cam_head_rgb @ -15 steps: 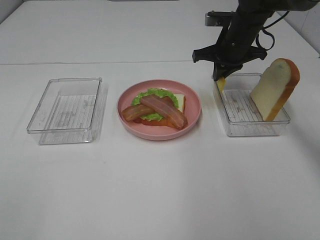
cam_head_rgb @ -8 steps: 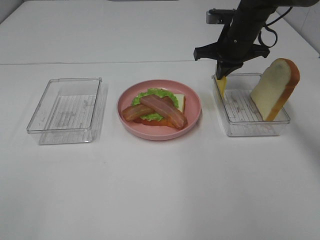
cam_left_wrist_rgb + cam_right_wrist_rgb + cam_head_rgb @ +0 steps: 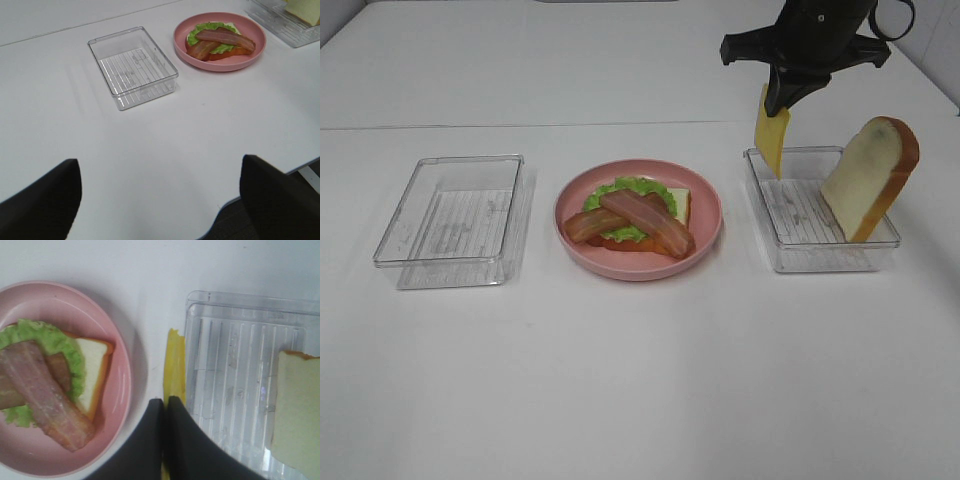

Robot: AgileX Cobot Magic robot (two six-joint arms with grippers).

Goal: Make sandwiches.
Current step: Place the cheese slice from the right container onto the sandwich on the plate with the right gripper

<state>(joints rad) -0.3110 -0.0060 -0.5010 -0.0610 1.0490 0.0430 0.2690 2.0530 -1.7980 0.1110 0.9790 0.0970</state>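
My right gripper (image 3: 775,98) is clamped on the yellow cheese slice (image 3: 771,135), which hangs on edge at two o'clock from the pink plate (image 3: 640,272). My left gripper (image 3: 160,162) sits idle, jaws apart and empty. I judge this the cheese step: next, carry it toward eight o'clock and lay it flat on the bacon strips (image 3: 638,222).

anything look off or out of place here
Nothing spilled or damaged. The bread slice in the right tray stands tilted on edge, its top above the rim, rather than lying flat. The cheese slice hangs vertically, pinched in the right gripper.
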